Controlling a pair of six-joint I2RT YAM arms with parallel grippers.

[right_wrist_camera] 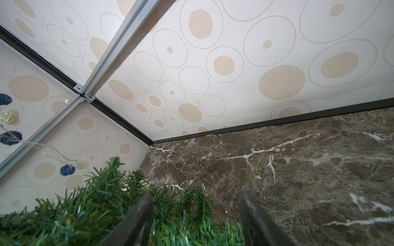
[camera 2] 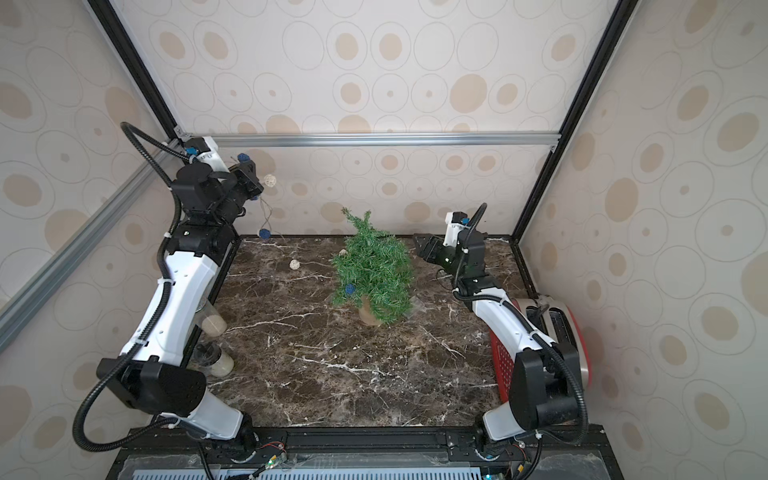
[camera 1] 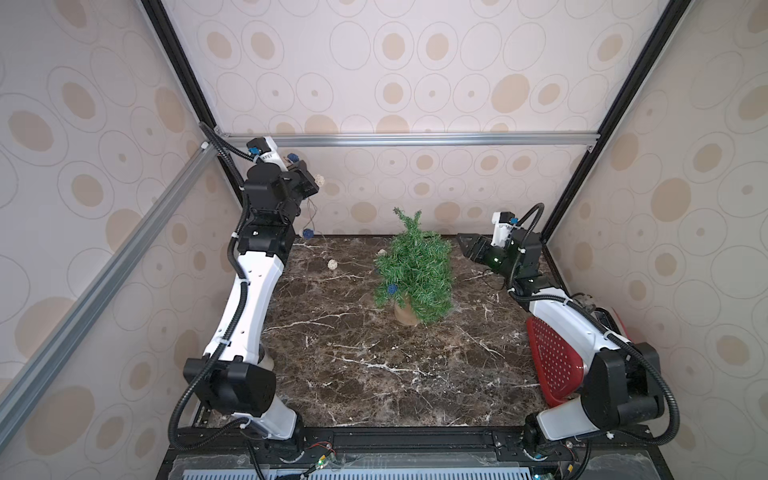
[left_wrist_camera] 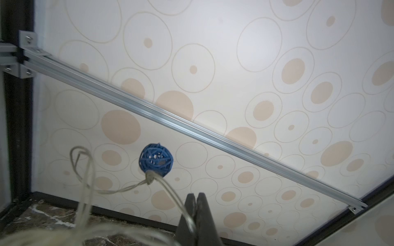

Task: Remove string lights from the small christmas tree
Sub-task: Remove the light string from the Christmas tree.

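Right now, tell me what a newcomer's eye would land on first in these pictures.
The small christmas tree, green against the dark marble table, sits mid-table with one blue ball lodged in its lower branches. High in the far left corner, the left gripper is shut on the string lights, whose blue and cream balls dangle down toward the table. The right gripper hangs open close beside the tree.

1. Dark brown marble surface (camera 1: 374, 374) veined with white.
2. Small green needle-branched christmas tree (camera 1: 415, 266) in a tan pot (camera 1: 404, 313) stands toward the back middle.
3. Cream woven ball (camera 1: 332, 264) of the string lights shows left of the tree; whether it rests on the marble is unclear.
4. Red perforated plastic basket (camera 1: 552, 357) sits at the right edge.
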